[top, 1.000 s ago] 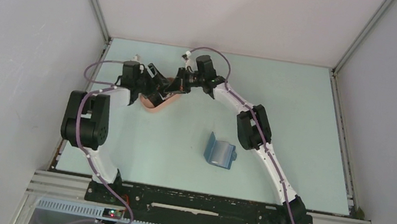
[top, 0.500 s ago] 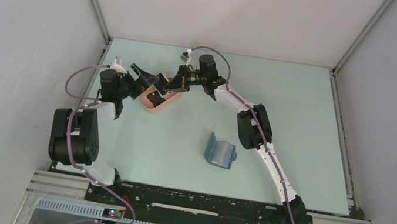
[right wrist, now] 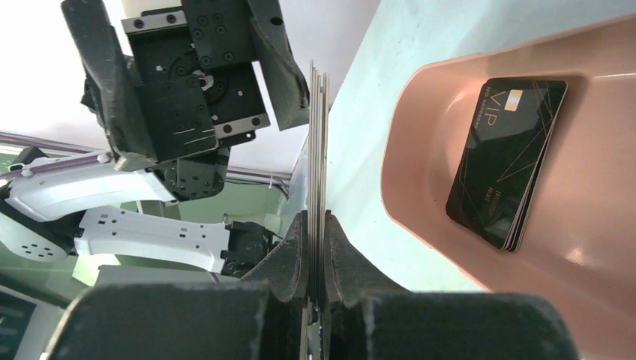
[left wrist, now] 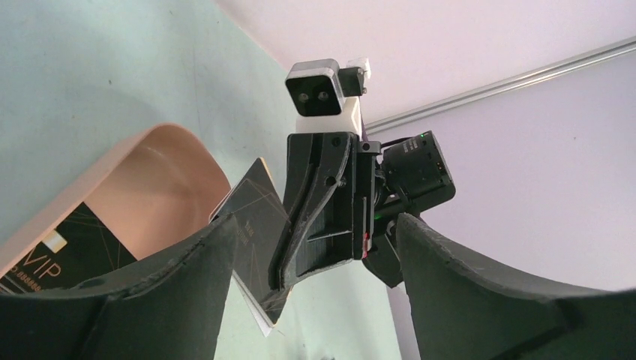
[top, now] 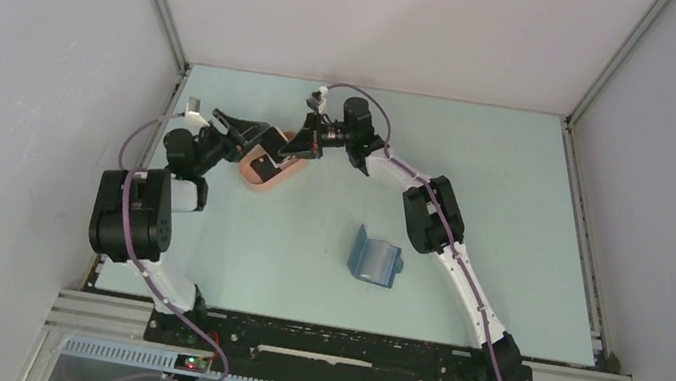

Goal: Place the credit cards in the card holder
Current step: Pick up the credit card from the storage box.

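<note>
My right gripper (top: 294, 147) (right wrist: 316, 219) is shut on a thin stack of black credit cards (right wrist: 319, 135), seen edge-on and held upright just off the left rim of the pink oval tray (right wrist: 420, 112). A second stack of black VIP cards (right wrist: 506, 161) lies flat in the tray. My left gripper (top: 238, 129) (left wrist: 315, 232) is open and empty, facing the right gripper; the held cards (left wrist: 259, 217) stand just beyond its spread fingers (left wrist: 150, 300). The blue card holder (top: 374, 258) lies open on the table, nearer the arm bases, apart from both grippers.
The pink tray (top: 259, 185) sits at the back left of the pale green table (top: 511, 226). White enclosure walls and metal posts bound the table on the left, back and right.
My left arm has swung back to the left, its gripper leaving the tray and staying open towards the right gripper. The right gripper keeps its cards by the tray, barely moved.
</note>
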Robot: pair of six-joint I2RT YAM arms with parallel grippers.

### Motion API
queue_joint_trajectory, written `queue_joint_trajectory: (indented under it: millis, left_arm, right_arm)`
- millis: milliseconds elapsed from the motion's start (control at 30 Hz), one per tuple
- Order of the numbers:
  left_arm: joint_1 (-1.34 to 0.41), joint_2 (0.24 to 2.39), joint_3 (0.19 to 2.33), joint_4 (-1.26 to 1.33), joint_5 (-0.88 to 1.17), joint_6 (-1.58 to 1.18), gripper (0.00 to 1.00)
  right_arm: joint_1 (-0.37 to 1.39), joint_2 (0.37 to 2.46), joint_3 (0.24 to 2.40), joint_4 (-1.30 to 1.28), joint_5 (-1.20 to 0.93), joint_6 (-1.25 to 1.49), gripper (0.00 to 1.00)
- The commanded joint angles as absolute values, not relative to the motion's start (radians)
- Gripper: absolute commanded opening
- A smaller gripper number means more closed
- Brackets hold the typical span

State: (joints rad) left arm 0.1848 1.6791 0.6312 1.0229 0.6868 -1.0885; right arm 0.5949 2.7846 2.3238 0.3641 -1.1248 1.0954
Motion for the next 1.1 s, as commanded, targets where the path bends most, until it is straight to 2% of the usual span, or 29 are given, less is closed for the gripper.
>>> queue_joint_trajectory:
  millis: [0, 300, 700, 867, 1067]
  left_arm:
    - [0.201, 1.683, 0.58, 1.127, 0.699, -1.14, 0.81]
    - [0.215, 1.582, 0.558, 0.874, 0.607, -0.994, 0.83]
    - [0.175, 1.665, 0.622, 0.877, 0.625, -1.03, 0.8]
    - [0.15, 1.736, 0.663, 0.926, 0.644, -1.072, 0.69]
    - [0.138, 1.801, 0.681, 1.01, 0.654, -1.136, 0.45]
  right_arm:
    - [0.589, 2.723, 2.318, 0.451, -1.151, 1.157, 0.0]
    - [0.596, 2.72, 2.312, 0.465, -1.149, 1.175, 0.0]
    - [0.618, 2.718, 2.307, 0.475, -1.147, 1.192, 0.0]
    - [0.621, 2.722, 2.304, 0.465, -1.14, 1.19, 0.0]
    - [0.624, 2.727, 2.306, 0.45, -1.132, 1.19, 0.01]
